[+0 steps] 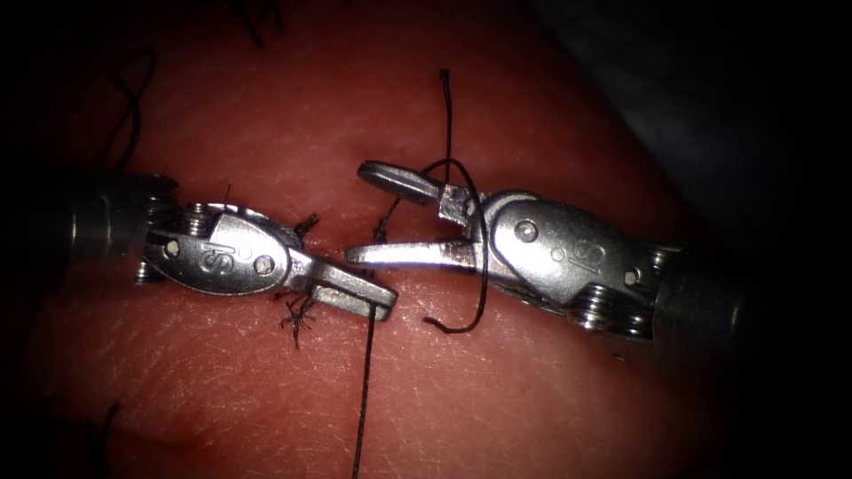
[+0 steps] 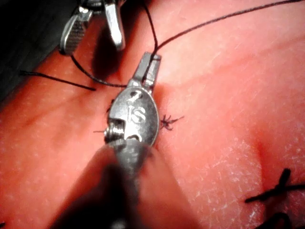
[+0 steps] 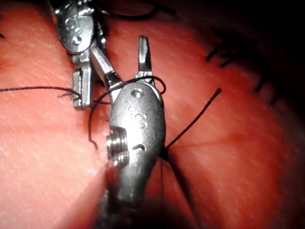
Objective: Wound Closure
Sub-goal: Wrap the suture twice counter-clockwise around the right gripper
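Note:
My left tool (image 1: 382,306) comes in from the left with its jaws shut on the black thread (image 1: 362,399), which runs straight down from the tips. In the left wrist view the same shut jaws (image 2: 151,59) pinch the thread (image 2: 209,21). My right tool (image 1: 357,213) stands open opposite it, holding nothing. A loop of thread (image 1: 484,266) is wound around the base of its jaws, and a free tail (image 1: 446,115) rises above them. The right wrist view shows this loop (image 3: 138,80) over the open right tool (image 3: 119,47).
The tissue (image 1: 532,399) lies under both tools. A knotted stitch with short cut ends (image 1: 297,318) sits just below the left tool's jaws. More dark stitches (image 3: 224,52) cross the tissue farther off. Loose thread (image 1: 133,98) curls at the far left.

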Motion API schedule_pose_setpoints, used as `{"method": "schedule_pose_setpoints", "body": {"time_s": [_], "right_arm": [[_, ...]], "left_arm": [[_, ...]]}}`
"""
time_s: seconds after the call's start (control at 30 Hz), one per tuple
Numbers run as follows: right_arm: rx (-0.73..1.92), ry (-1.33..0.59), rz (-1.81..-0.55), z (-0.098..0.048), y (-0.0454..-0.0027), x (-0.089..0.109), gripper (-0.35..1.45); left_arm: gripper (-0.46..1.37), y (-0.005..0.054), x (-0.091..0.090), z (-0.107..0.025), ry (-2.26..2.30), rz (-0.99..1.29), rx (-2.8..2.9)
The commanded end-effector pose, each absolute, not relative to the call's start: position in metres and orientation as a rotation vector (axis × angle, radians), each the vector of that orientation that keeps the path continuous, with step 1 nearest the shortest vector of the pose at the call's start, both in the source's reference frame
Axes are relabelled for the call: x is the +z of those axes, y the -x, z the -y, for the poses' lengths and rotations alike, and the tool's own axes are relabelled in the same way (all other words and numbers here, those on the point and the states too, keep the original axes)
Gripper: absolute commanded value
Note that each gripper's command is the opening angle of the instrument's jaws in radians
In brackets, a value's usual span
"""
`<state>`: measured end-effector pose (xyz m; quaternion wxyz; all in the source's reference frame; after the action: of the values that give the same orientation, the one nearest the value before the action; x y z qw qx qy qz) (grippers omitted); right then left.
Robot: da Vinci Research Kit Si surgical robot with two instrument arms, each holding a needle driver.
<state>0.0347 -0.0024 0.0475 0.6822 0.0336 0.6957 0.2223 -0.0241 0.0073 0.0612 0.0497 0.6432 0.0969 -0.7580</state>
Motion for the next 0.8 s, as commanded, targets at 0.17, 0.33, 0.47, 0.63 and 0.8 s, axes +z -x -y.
{"method": "schedule_pose_setpoints", "body": {"time_s": [0.17,0.33,0.47,0.63,0.8], "right_arm": [[0.489,-0.013,-1.515,0.0018,-0.0345,0.0482,1.07],[0.469,-0.003,-1.446,0.0015,-0.0341,0.0490,1.06],[0.464,0.012,-1.404,0.0014,-0.0339,0.0499,1.10],[0.449,0.015,-1.352,0.0018,-0.0342,0.0507,1.15],[0.397,-0.032,-1.292,0.0023,-0.0348,0.0514,1.05]], "left_arm": [[-0.35,0.0244,0.0600,-0.0065,-1.961,-0.316,-2.280],[-0.35,0.0245,0.0595,-0.0061,-1.961,-0.321,-2.274],[-0.35,0.0248,0.0591,-0.0059,-1.957,-0.316,-2.271],[-0.35,0.0251,0.0588,-0.0058,-1.957,-0.305,-2.258],[-0.35,0.0252,0.0581,-0.0057,-1.953,-0.284,-2.240]]}}
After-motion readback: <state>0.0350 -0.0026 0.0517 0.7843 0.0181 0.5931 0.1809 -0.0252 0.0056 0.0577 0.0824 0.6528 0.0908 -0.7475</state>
